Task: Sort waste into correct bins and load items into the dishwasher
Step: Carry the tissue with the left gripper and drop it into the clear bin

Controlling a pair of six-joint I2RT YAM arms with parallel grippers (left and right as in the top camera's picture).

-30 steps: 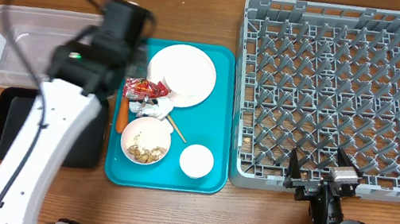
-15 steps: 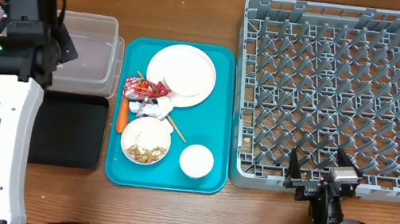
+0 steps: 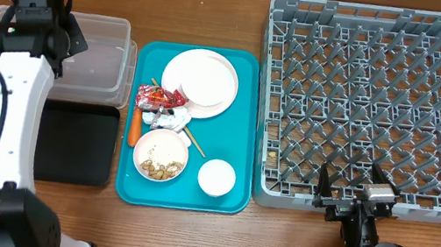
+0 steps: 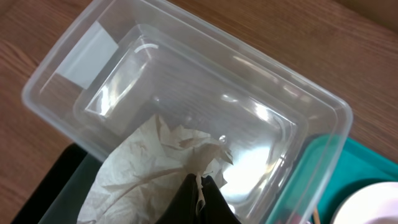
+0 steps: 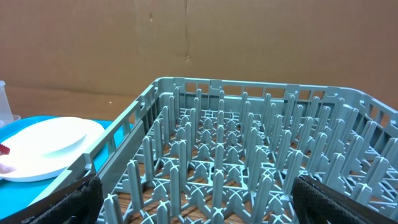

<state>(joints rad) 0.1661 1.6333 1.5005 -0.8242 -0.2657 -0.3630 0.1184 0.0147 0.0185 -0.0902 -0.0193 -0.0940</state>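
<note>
White paper wad (image 4: 146, 171) pinched in left gripper (image 4: 199, 198) over clear tub (image 4: 261, 71), 10 o'clock of teal tray (image 3: 239, 144); next: release, probably clear of rim. Right gripper (image 3: 349, 188) spread.

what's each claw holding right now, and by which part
The left claw pinches a crumpled white paper wad by one edge fold, above the clear tub. The right claw is open and holds nothing.

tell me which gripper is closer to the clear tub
Left. The left gripper hovers above the clear tub, shut on a paper wad. The right gripper sits open by the dish rack, beyond the teal tray.
</note>
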